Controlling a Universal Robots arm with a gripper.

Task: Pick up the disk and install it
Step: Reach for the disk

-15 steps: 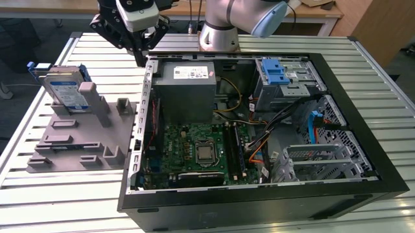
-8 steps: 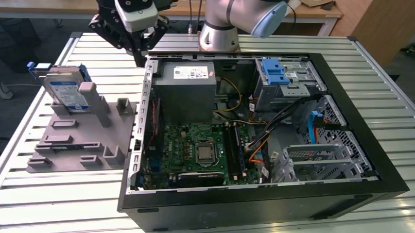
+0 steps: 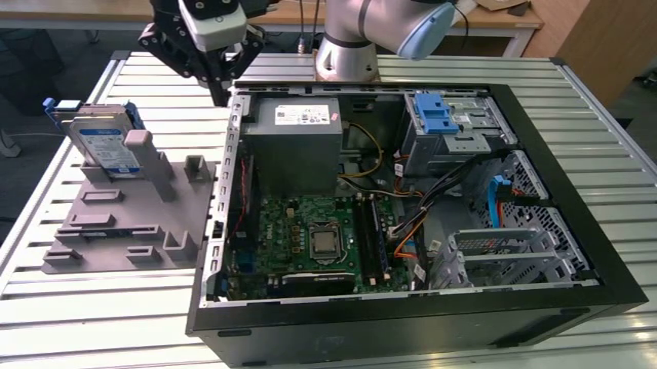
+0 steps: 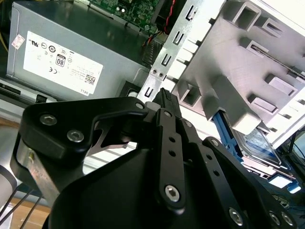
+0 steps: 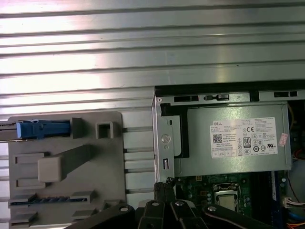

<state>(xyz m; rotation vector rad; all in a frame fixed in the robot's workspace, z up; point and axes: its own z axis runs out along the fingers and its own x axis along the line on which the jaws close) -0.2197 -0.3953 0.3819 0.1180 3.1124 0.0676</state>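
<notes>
I saw my gripper (image 3: 218, 96) closed on nothing, poised above the rim of the open computer case (image 3: 411, 327), at the corner beside the power supply (image 3: 298, 150). The disk (image 3: 103, 142) stood upright at a back corner of the grey holder (image 3: 123, 231), near the gripper but apart from it.

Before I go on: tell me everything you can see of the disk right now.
The disk is a flat silver drive with a white-and-blue label and blue plastic rails along its edges. It stands on edge, nearly upright, slotted into the grey fixture, to the exterior view's left of the open computer case. One of the fixture's grey posts partly covers it. Only the fixture touches it; the gripper hangs apart, near the case's corner.
</notes>
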